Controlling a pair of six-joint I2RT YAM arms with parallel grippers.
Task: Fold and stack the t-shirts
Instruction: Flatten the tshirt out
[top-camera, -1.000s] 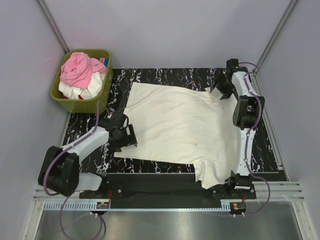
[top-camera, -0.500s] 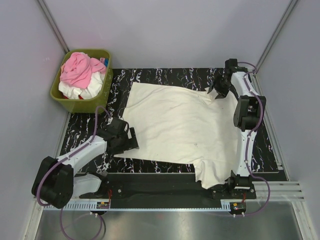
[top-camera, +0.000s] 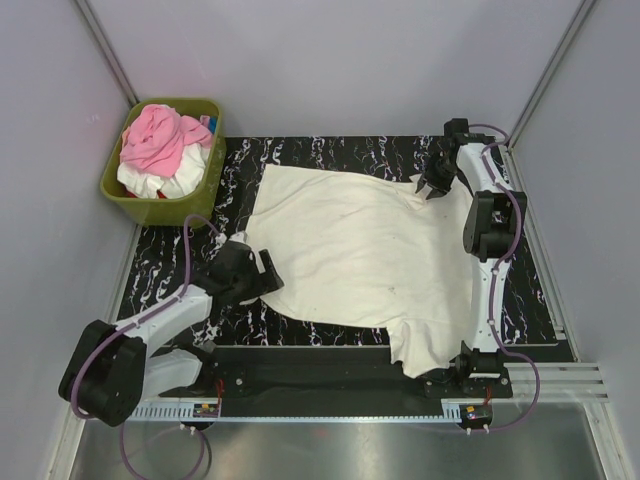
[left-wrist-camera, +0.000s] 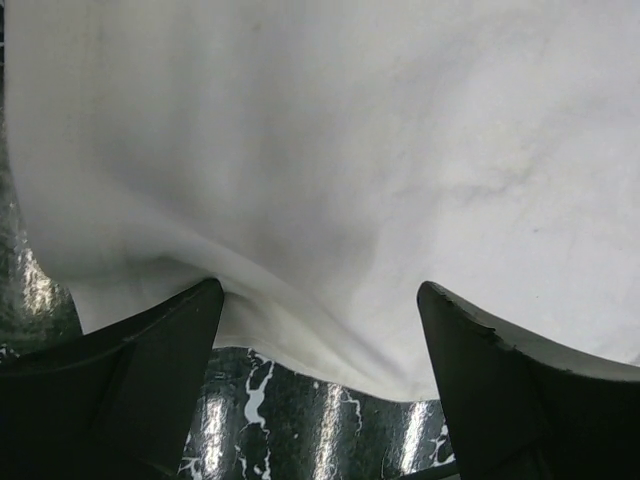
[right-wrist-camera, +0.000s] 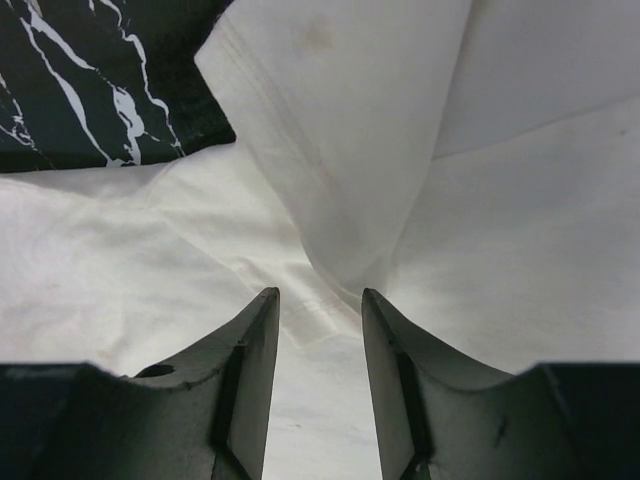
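Narrowed since a second ago, my right fingers (right-wrist-camera: 245, 390) straddle a shirt (top-camera: 360, 250) fold, not yet clenched; left fingers (left-wrist-camera: 140, 380) gape at its hem.

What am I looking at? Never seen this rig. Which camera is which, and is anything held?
Two robot arms, left and right, are bolted at the near edge of a black marbled table. The top picture looks down from above and behind them. The other two come from a camera on each wrist, so the dark wedges at the bottom are that gripper's own fingers. A cream t-shirt lies spread on the table. An olive basket at the far left holds a pink shirt and a white shirt. The left gripper stands wide open at the t-shirt's near-left corner, holding nothing. The right gripper straddles a ridge of cloth by the far sleeve, jaws narrow; whether it pinches the cloth I cannot tell.
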